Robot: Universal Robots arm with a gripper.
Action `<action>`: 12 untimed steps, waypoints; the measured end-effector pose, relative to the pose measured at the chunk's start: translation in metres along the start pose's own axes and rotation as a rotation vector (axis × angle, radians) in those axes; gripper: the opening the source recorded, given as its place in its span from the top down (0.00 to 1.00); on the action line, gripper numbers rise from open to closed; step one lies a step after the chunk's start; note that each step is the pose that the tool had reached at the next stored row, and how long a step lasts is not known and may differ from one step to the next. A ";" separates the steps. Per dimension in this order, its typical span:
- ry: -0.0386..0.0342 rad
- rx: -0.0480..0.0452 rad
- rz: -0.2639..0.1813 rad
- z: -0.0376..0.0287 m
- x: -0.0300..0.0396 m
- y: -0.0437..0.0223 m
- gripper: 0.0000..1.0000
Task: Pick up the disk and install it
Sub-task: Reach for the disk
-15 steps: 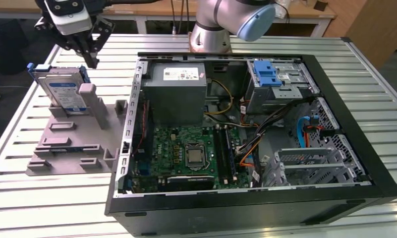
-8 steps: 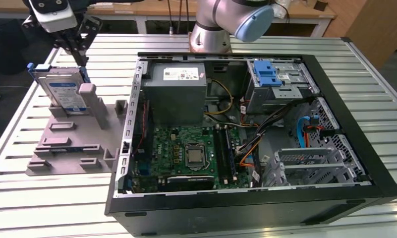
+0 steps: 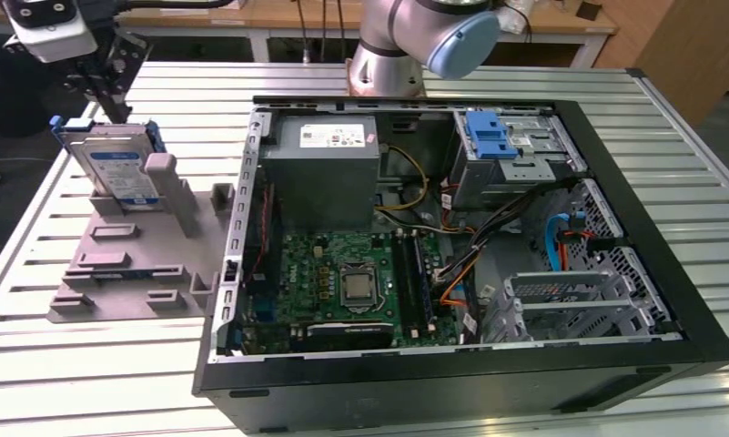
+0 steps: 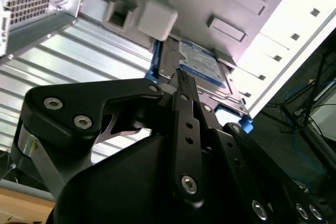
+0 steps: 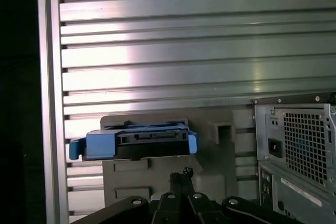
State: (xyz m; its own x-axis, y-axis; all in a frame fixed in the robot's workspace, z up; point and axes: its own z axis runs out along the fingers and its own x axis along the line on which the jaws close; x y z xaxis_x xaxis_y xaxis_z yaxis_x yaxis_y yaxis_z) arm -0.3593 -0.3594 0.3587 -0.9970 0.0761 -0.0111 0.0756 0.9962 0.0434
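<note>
The disk, silver with a blue-and-white label and a blue bracket, stands on edge in a grey holder at the exterior view's left. My gripper hangs just above the disk's top edge, shut, with nothing held. In the first wrist view the disk shows edge-on beyond my gripper. In the second wrist view the disk's label lies past the black fingertips.
An open computer case lies to the exterior view's right of the holder. Inside it are a grey power supply box, a green motherboard and a drive bay with a blue latch. The slatted metal table ends left of the holder.
</note>
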 end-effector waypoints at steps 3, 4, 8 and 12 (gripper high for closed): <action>0.0016 0.0002 0.000 0.0011 0.0108 0.0036 0.89; 0.0019 0.0002 0.000 0.0015 0.0141 0.0050 0.89; 0.0030 0.0003 0.000 0.0031 0.0291 0.0097 0.89; 0.0042 0.0004 0.000 0.0044 0.0416 0.0127 0.89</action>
State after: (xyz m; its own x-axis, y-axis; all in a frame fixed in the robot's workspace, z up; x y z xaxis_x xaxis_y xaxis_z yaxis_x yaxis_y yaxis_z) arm -0.3998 -0.3434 0.3544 -0.9971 0.0762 -0.0069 0.0758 0.9962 0.0430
